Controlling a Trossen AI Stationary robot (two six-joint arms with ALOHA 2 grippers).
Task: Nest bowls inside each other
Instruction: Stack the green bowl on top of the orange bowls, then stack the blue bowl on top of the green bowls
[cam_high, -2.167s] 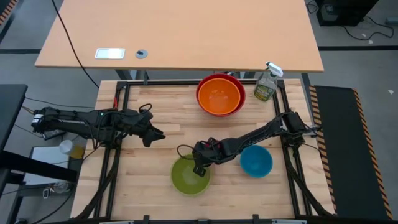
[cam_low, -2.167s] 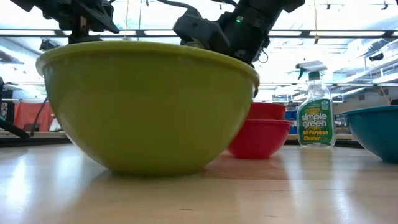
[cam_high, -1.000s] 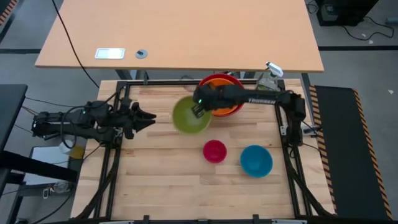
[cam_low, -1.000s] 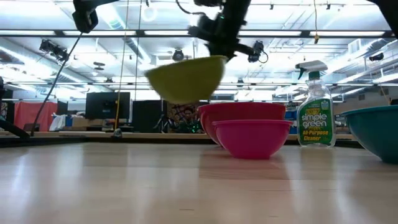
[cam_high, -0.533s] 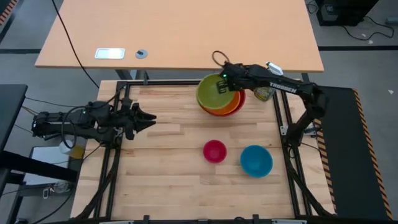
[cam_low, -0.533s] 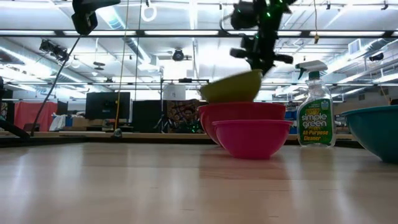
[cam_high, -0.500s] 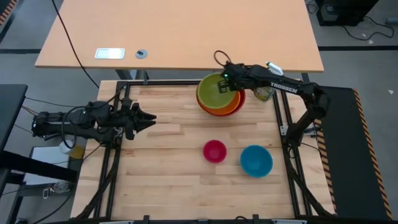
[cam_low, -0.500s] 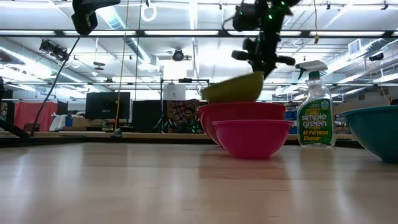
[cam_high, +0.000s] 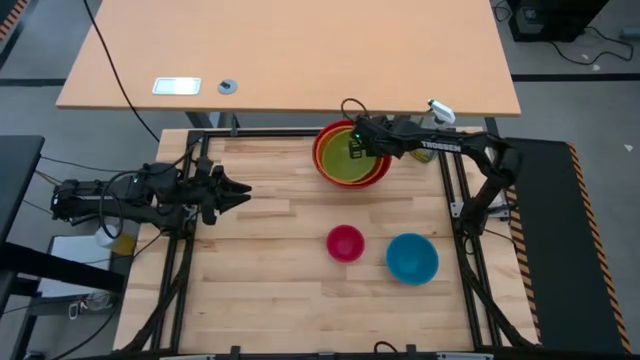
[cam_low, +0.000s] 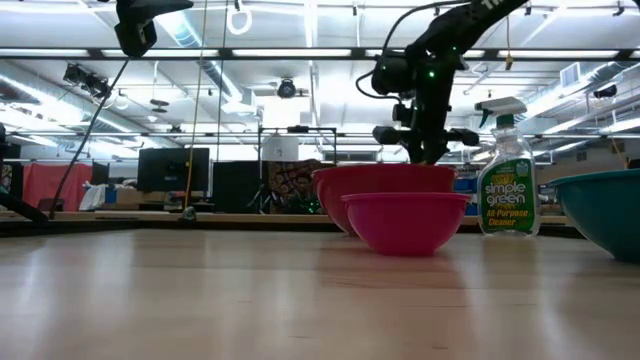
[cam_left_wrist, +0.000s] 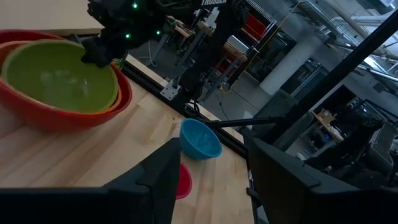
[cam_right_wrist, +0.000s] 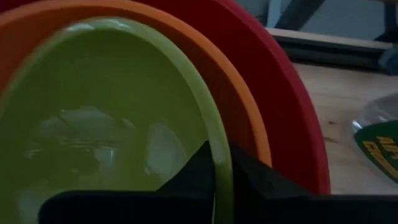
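The lime green bowl (cam_high: 350, 162) sits inside the orange bowl (cam_right_wrist: 186, 37), which sits in the red bowl (cam_high: 322, 158) at the table's far side. My right gripper (cam_high: 358, 142) reaches down over the stack's right side, shut on the green bowl's rim. The pink bowl (cam_high: 345, 243) and the blue bowl (cam_high: 412, 258) stand upright on the table, nearer the front. My left gripper (cam_high: 238, 190) hangs open above the table's left part, holding nothing. My right gripper grips the lime green bowl's rim on its right side (cam_right_wrist: 222, 163), one finger inside the bowl and one outside, between the green and orange walls. The fingers slant down from above, across the rim. The bowl rests level in the orange bowl.
A clear spray bottle (cam_low: 507, 178) stands at the far right corner, close beside the red bowl and partly under my right arm. Black frame rails (cam_high: 180, 260) run along the table's left, right and far edges. Bare wood lies in the middle and near left.
My right gripper has carried the lime green bowl, tilted in the air, from near the table's front toward the table's far right, then down. The bowl has levelled and now sits inside the orange bowl. The gripper has rolled on the way.
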